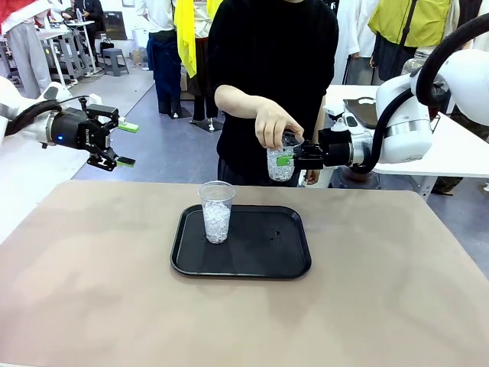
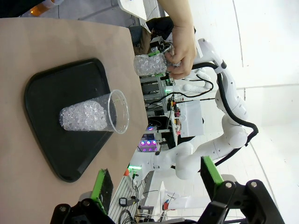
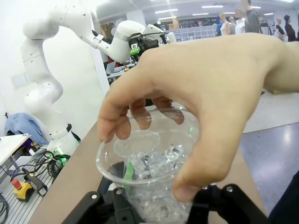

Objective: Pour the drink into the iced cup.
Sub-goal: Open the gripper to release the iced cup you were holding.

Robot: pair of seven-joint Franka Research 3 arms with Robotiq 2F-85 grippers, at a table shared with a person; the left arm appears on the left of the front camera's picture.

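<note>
A clear plastic cup of ice (image 1: 217, 214) (image 2: 88, 116) stands upright on the left part of a black tray (image 1: 260, 264) (image 2: 51, 88). A second iced cup (image 1: 280, 168) (image 2: 149, 65) (image 3: 149, 163) hangs in the air beyond the table's far edge. A person's hand (image 1: 271, 126) (image 3: 210, 93) grips its rim from above, and my right gripper (image 1: 284, 160) (image 3: 159, 196) is shut on its lower body. My left gripper (image 1: 127, 144) (image 2: 154, 179) hovers open and holds nothing, high off the table's left side. The drink is out of view.
The person in black (image 1: 267, 53) stands at the far side of the brown table (image 1: 382, 306). A white side table (image 1: 458, 145) lies behind my right arm. A few dark drops (image 1: 276, 233) mark the tray's right half.
</note>
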